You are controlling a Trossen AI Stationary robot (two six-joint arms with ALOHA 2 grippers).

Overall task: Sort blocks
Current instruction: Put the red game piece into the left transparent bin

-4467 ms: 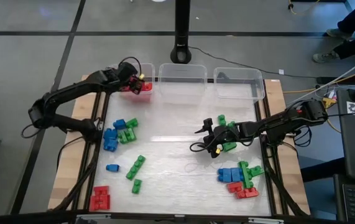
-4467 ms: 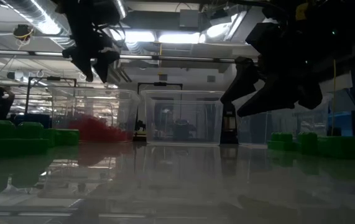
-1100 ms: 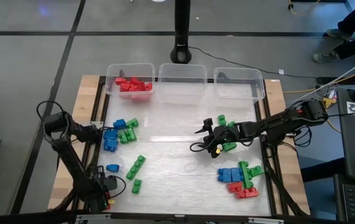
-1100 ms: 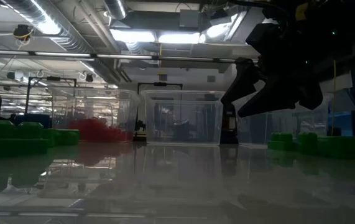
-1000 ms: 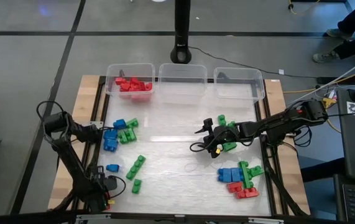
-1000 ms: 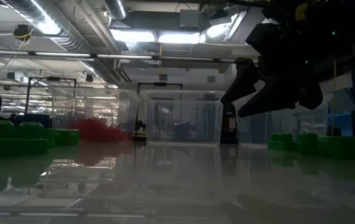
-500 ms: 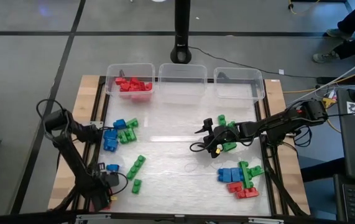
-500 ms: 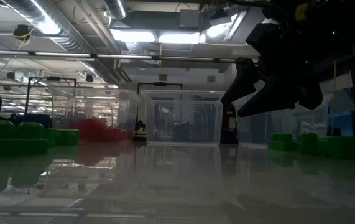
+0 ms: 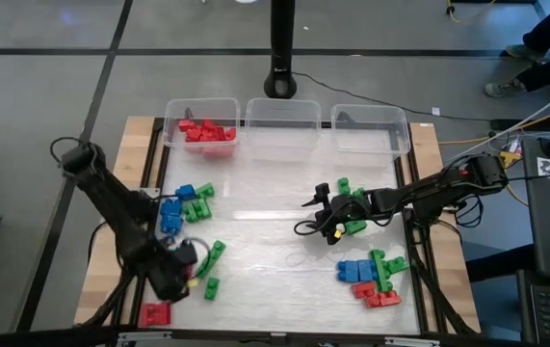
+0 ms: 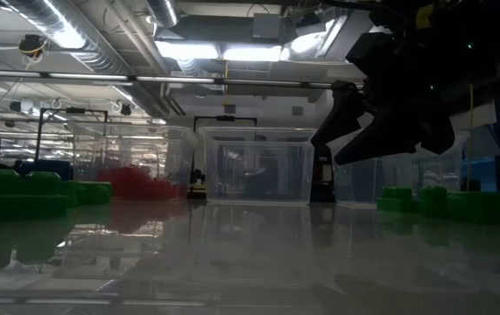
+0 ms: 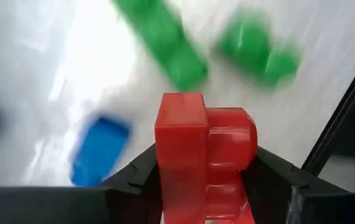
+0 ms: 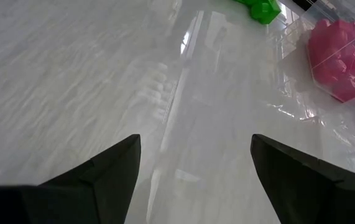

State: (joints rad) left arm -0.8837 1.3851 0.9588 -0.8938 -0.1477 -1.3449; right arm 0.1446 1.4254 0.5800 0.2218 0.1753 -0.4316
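We are carrying a red block (image 11: 202, 155) in the left gripper (image 9: 180, 273), the fingers clamped on its lower half as the left wrist view shows, with the gripper sitting in the lower left of the high view just above a red block left on the table (image 9: 155, 312). Our step, as we judge it, is taking this brick to the left clear bin (image 9: 170, 108) in the upper left of the high view, where the red blocks (image 9: 207, 131) are already piling up; the middle bin (image 9: 279, 104) and the right bin (image 9: 390, 116) look empty. To do it well we are wanting to lift clear first, since green blocks (image 9: 211, 258) and a blue block (image 11: 100, 149) are lying right under the path, and then travel over the blue-and-green cluster (image 9: 184, 205) without dipping. We should be letting go only once the brick is well inside the bin's rim. The right gripper (image 9: 319, 217) is waiting mid-frame with its fingers apart and nothing between them, beside a green block (image 9: 353, 226).
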